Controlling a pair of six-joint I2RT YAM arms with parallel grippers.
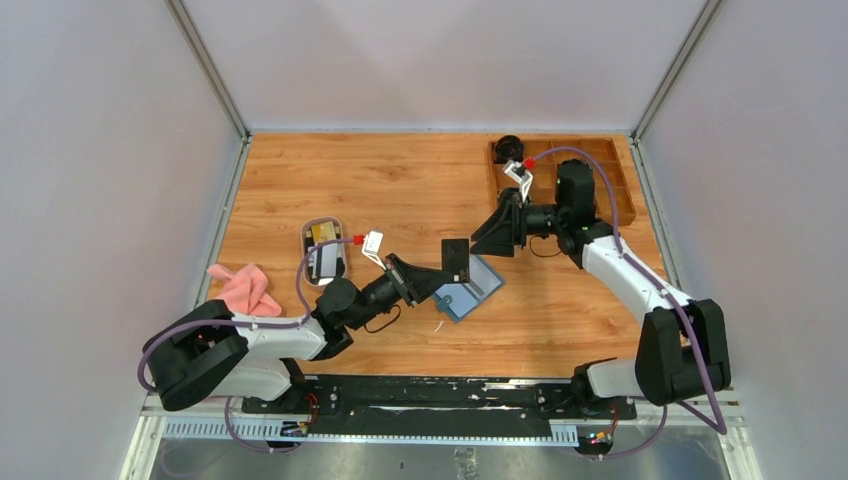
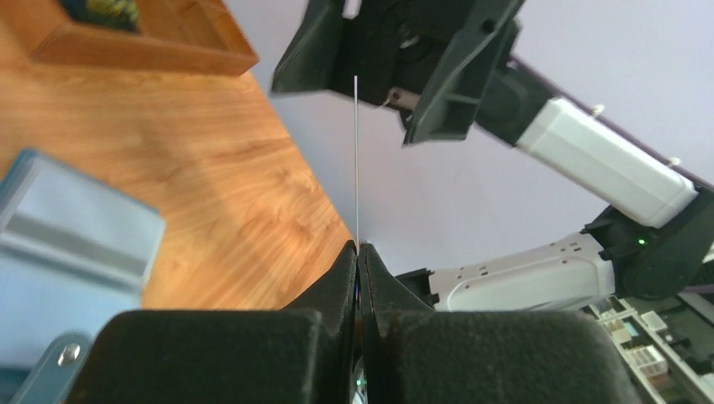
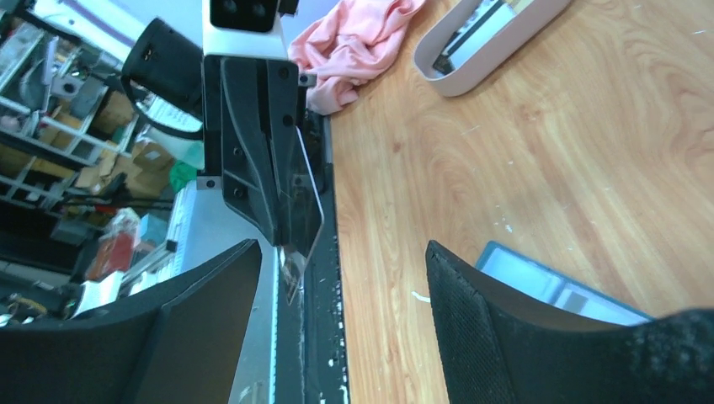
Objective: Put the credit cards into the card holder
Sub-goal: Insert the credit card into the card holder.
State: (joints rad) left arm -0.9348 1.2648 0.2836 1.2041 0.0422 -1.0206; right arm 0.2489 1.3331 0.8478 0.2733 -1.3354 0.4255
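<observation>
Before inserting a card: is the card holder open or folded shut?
Open: the card holder lies spread flat, its greyish inner pockets facing up.

Card pinched in left gripper: edge-on from left wrist, thin line only, face and print not visible. Card holder left of that gripper: blurred, cut by frame edge. From right wrist, holder partly hidden behind one finger of right gripper. Dish beyond left gripper: cut by top edge, contents too small to tell. Pink cloth beside it: also cropped. Tray behind right gripper: partly covered by arm.
</observation>
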